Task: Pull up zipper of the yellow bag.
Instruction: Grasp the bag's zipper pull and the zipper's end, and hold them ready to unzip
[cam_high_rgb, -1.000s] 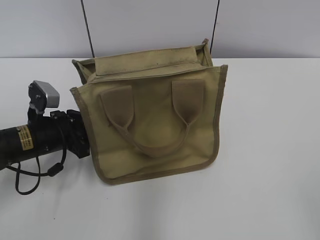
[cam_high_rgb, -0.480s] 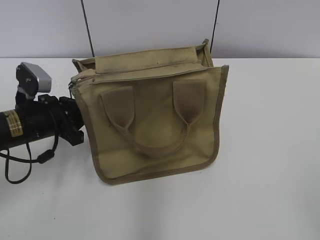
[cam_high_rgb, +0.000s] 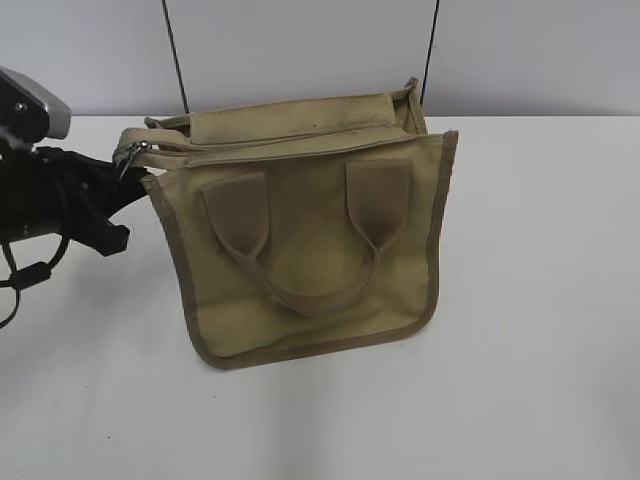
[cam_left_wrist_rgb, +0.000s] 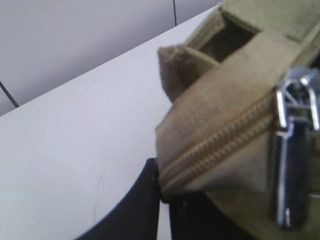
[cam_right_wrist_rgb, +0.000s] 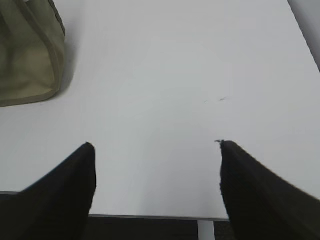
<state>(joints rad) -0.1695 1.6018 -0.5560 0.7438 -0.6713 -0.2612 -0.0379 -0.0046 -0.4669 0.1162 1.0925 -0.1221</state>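
The yellow bag stands on the white table with its front panel and two loop handles facing the exterior camera. The zipper's silver pull tab sits at the far left end of the top panel. My left gripper is at the bag's top left corner. In the left wrist view the left gripper is shut on the fabric end of the khaki zip track, with the pull tab hanging just beside it. My right gripper is open and empty over bare table, with the bag's corner far off.
The white table reaches a grey wall behind the bag. Two thin black cables run down that wall. The right gripper hovers over the table's front edge.
My left arm has moved left and up. It has drawn the bag's top left corner and zip end out to the left. The bag's body has stayed put.
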